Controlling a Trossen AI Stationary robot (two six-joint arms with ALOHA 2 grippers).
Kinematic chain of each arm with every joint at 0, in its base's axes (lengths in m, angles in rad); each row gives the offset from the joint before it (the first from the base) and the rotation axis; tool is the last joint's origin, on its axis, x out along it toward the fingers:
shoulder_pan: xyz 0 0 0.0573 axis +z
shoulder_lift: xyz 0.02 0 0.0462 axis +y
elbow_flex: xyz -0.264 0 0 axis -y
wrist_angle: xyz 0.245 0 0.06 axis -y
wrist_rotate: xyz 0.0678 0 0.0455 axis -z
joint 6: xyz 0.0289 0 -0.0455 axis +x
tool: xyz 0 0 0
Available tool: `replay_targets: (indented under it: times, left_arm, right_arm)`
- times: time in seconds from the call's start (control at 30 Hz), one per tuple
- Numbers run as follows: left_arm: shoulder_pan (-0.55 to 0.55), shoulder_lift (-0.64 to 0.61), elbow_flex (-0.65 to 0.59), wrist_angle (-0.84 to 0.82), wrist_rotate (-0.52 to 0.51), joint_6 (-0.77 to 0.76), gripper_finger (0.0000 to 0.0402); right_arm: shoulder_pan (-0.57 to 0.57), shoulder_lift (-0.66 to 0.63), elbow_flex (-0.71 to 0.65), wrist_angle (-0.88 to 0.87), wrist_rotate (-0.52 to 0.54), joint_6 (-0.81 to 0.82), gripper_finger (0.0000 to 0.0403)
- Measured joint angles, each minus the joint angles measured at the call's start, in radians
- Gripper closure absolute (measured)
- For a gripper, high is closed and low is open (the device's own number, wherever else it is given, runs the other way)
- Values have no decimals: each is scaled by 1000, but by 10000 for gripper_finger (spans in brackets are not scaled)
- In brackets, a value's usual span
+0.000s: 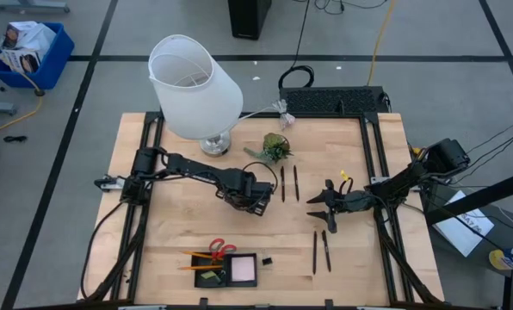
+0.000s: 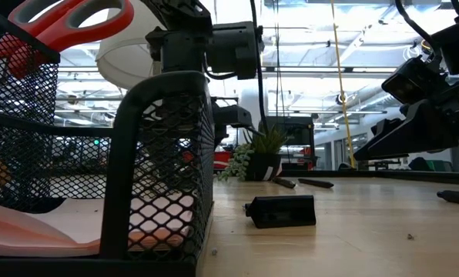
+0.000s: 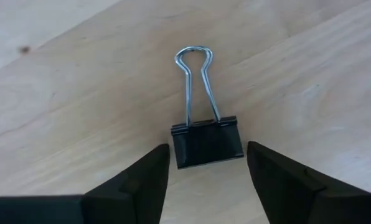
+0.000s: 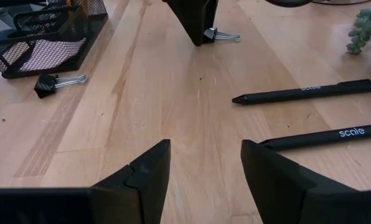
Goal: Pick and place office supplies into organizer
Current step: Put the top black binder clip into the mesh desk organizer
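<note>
A black binder clip [image 3: 207, 142] with silver wire handles lies flat on the wooden table. My left gripper [image 3: 208, 150] points down over it near the table's middle [image 1: 258, 203]. It is open, one finger on each side of the clip's black body, close to it but apart. My right gripper [image 4: 205, 162] waits open and low over the table's right half [image 1: 325, 207], nothing between its fingers. The black mesh organizer [image 1: 207, 277] stands at the near edge, holding a pink sticky-note pad [image 1: 242, 269], with red-handled scissors [image 1: 215, 250] and orange pencils at its far side.
A second black clip [image 1: 267, 260] lies just right of the organizer. Two black pens [image 1: 289, 183] lie right of my left gripper, and two more [image 1: 321, 251] nearer the front. A green plant sprig [image 1: 276, 146] and a white lamp [image 1: 194, 86] stand at the back.
</note>
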Motion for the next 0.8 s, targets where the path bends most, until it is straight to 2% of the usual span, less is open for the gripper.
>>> replay_targets:
  times: [0.27,0.5,0.8]
  left_arm:
    - [7,1,0,9,-5,-18,199]
    - [13,2,-2,26,-11,-60,199]
    - [17,2,-6,41,-21,-38,199]
  right_arm:
    - [0,0,0,0,0,0,211]
    - [0,0,0,0,0,0,211]
    - [0,0,0,0,0,0,211]
